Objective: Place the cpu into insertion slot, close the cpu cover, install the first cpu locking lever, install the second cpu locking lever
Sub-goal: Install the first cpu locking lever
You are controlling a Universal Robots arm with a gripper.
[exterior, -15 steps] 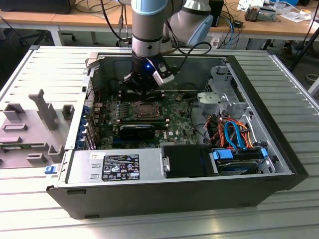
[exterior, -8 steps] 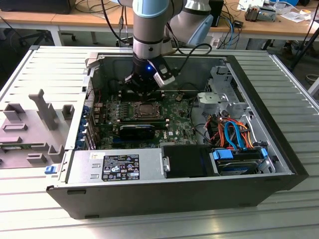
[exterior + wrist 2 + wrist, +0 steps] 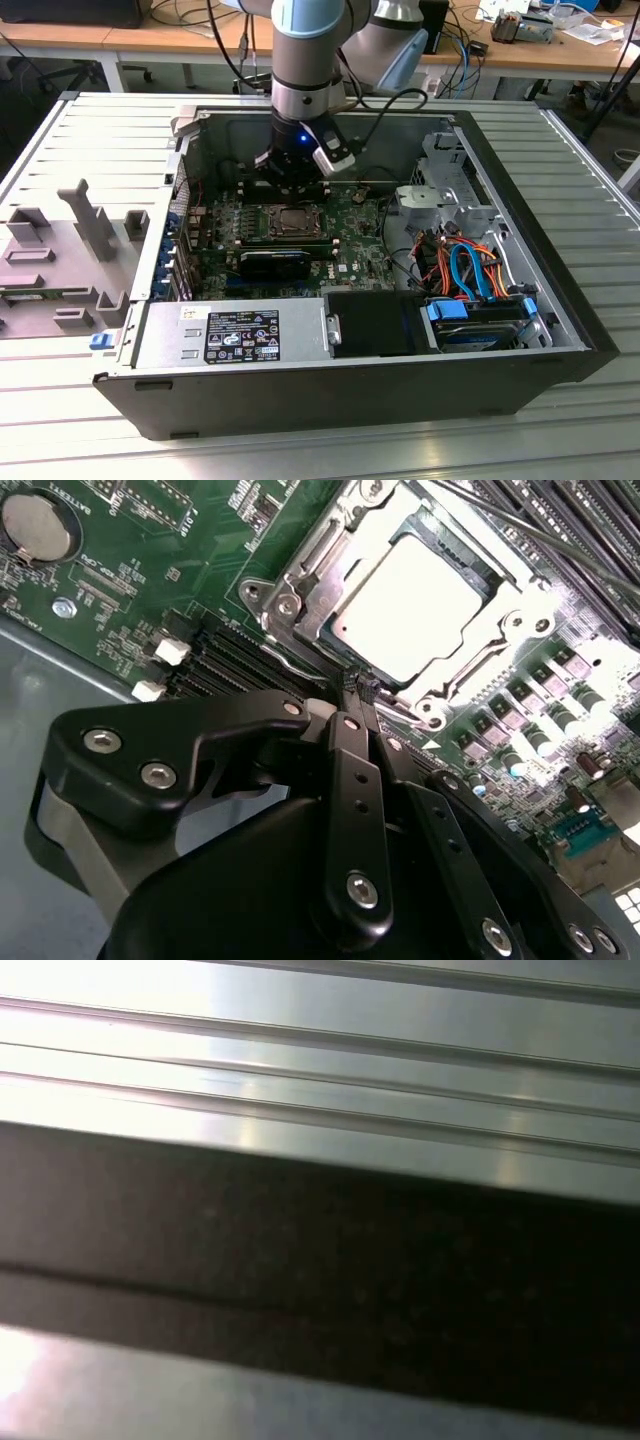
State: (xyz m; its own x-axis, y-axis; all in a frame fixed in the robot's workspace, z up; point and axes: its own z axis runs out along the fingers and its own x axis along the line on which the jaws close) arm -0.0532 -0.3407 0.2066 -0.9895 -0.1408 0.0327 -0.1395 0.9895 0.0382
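End effector [image 3: 357,687] sits low inside the open computer case [image 3: 560,330], directly beside the insertion slot [image 3: 290,610] on the green motherboard [image 3: 140,570]. In the second wrist view its two black fingers [image 3: 352,780] are drawn together with the tips meeting in a narrow point; no item seen between them. The tips rest at the socket's edge, close to a thin wire lever [image 3: 300,675] running along that side.

The cpu [image 3: 415,605] lies seated in the slot, its pale metal top strongly lit. The cpu cover [image 3: 500,640] lies flat around it, the chip showing through the square cut-out.

Exterior view: arm [image 3: 305,60] comes down from above into the case, end effector [image 3: 290,182] over the far edge of the socket [image 3: 290,222]. The case lies on its side on a ribbed metal surface [image 3: 90,130]. A grey fixture block [image 3: 60,260] sits on the surface toward the exterior view's left. Orange and blue cables [image 3: 465,265] lie toward the exterior view's right.

First wrist view: ribbed metal [image 3: 320,1050] and a dark band [image 3: 320,1280], blurred.
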